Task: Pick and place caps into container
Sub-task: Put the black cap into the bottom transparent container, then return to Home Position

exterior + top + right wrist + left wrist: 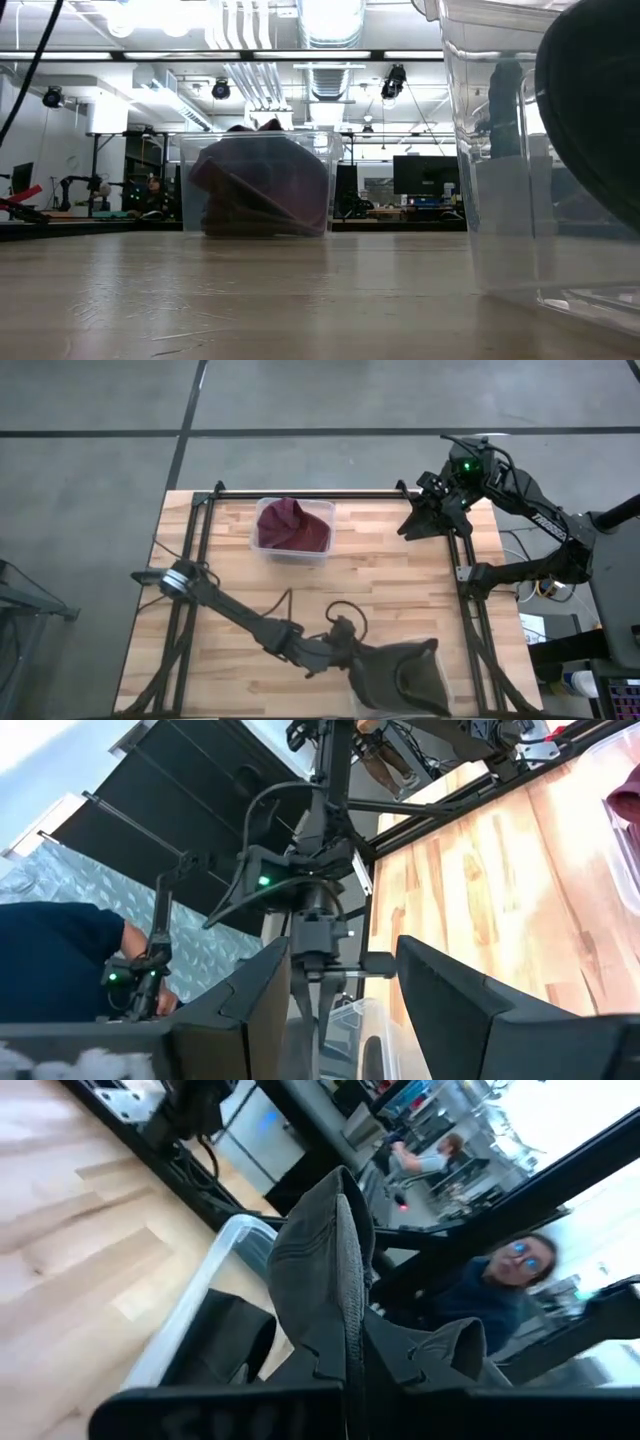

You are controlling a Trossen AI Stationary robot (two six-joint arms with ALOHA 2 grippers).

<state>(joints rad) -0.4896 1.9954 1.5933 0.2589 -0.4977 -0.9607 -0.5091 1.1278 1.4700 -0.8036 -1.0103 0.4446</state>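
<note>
Now | your left gripper (362, 660) clamps olive cap (395, 675) over near bin (437, 690) for drop | right gripper (418, 520) parked agape beyond maroon-cap bin (262, 542).

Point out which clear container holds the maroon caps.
The clear container at the table's far edge; the near-edge container instead has a dark olive-grey cap, gripped by the left claw.

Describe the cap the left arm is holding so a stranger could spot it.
Look at the wooden table's near edge, where a clear container sits. The left gripper holds a dark olive-grey cap over it; the other visible cap is maroon, in the far container.
</note>
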